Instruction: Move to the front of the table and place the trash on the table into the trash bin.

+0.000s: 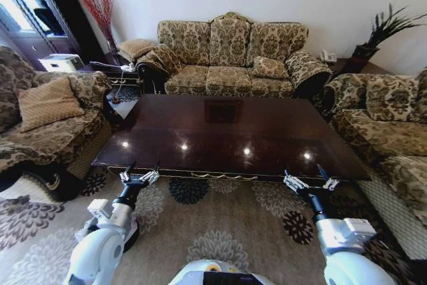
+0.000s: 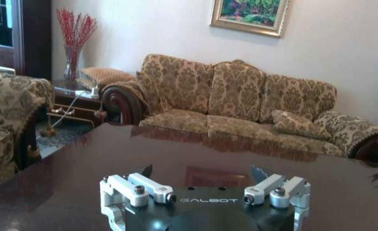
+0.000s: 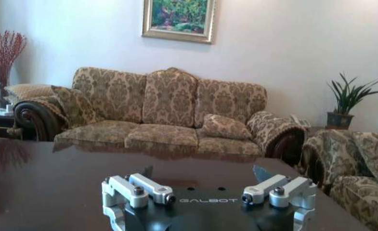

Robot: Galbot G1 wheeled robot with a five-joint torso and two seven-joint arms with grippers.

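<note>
Although both grippers hang at the near edge of the table (image 1: 227,131), neither has anything to close on; the left gripper (image 1: 139,177) sits just short of the near-left corner with its fingers spread, and the right gripper (image 1: 310,182) mirrors it near the near-right corner, fingers likewise spread and holding nothing; both wrist views show the same wide gap between the dark fingertips, each pair pointing out across the glossy top toward the far sofa (image 1: 230,58). Counted: two grippers, one table, and, on the dark reddish wood that shows, no paper wad, wrapper, scrap or bottle that I can make out, only bright ceiling-light reflections and the wall picture's reflection beyond the centre; no trash bin can be picked out on the patterned carpet (image 1: 220,231) or beside the furniture either. So the relation the next move would turn on, which way a piece of trash lies from the fingers and which arm is nearer, cannot be settled here; my judgement is that the robot stands squarely at the long front side, the table's long axis running left to right before it, so each arm would cover its own half. Beyond lie one three-seat sofa and two side sofas, left (image 1: 40,118) and right (image 1: 387,125).
</note>
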